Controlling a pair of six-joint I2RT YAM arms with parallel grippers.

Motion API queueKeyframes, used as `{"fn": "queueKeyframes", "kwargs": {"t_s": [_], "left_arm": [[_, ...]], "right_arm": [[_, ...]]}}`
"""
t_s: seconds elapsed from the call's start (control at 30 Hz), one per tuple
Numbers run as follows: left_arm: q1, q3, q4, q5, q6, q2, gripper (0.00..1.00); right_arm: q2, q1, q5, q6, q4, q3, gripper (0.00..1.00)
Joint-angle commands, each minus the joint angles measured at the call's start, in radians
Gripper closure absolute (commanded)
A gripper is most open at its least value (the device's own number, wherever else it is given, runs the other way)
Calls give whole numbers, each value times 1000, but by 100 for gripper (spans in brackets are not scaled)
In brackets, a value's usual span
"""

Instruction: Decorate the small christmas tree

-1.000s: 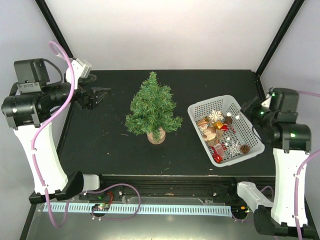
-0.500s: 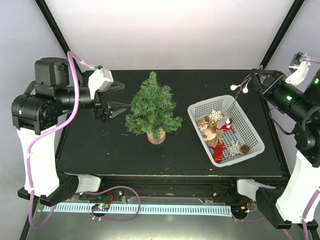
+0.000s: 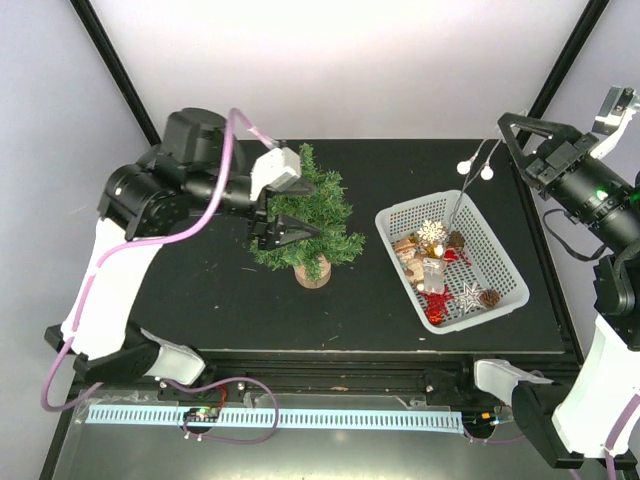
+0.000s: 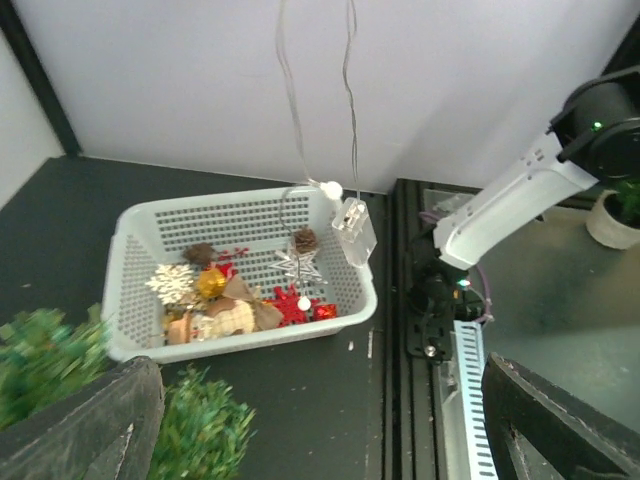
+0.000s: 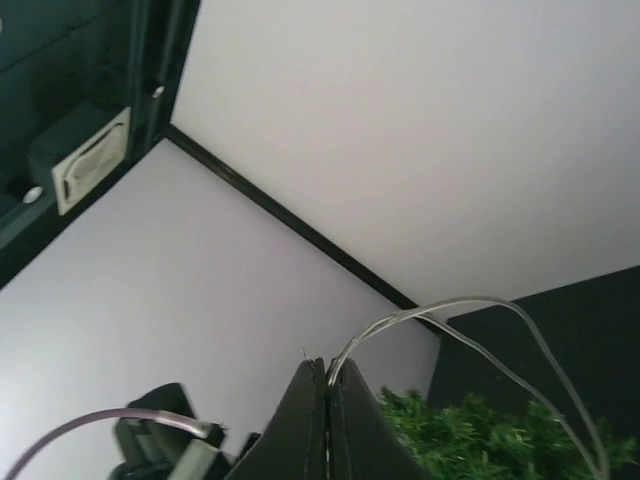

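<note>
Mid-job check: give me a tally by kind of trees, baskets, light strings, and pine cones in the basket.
small christmas tree: 1
white mesh basket: 1
light string: 1
pine cones: 2
Total: 5
</note>
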Motion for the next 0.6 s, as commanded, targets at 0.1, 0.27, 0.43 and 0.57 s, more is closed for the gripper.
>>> {"fn": "queueKeyframes", "kwargs": {"t_s": [0.1,0.27,0.43,0.57], "left_arm": [[-175,110,62,-58,-1,130,13],[-282,229,97,-170,-8,252,14],[-332,354,145,-215,-28,363,14],[-337,378,242,-186,-63,395,14]], "right_arm": [[-17,5,-94,142,187,-45,99],[-54,5,-100,158,196,-76,99],[-124,5,-104,166,214,-198,99],[-170,5,-99,164,214,-265,99]]}}
